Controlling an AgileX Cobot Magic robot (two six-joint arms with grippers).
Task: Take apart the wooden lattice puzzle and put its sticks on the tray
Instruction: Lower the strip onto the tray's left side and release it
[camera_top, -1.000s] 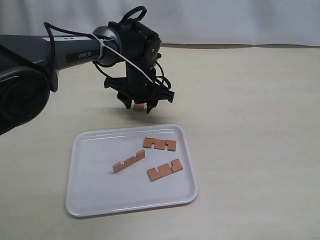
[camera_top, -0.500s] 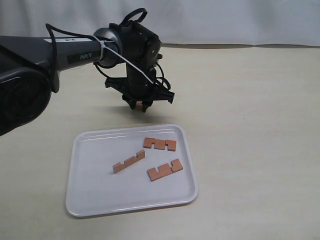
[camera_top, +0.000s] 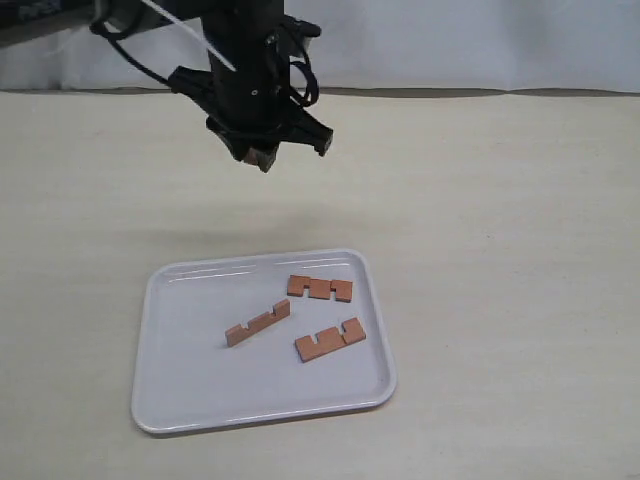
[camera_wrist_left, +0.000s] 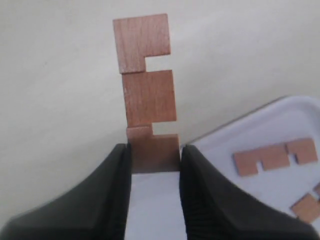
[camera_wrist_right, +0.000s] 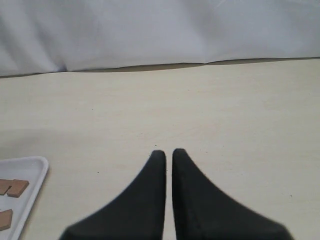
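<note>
Table (camera_top: 520, 250): pale beige top, running back to a white cloth backdrop (camera_top: 480, 40).

Tray (camera_top: 180, 400): white, glossy, low-rimmed, with rounded corners. It lies flat on the table, near and left of centre in the exterior view.

Left gripper (camera_top: 262, 155): black, hanging in the air above the table beyond the tray's far rim, pointing down and well clear of the tray. Its jaws are clamped on one end of a reddish-brown notched stick (camera_wrist_left: 148, 95). The rest of the stick projects past the fingertips, with both square notches along one edge exposed.

Right gripper (camera_wrist_right: 168, 154): over bare table, with a corner of the tray off to one side. Its fingers are drawn together with only a sliver between them, and it holds nothing.

Sticks on the tray: three, lying apart from one another across the tray's middle and right part. One (camera_top: 320, 288) lies near the far rim, one (camera_top: 257, 323) lies towards the centre at a slant, and one (camera_top: 330, 340) lies closer to the near rim.
</note>
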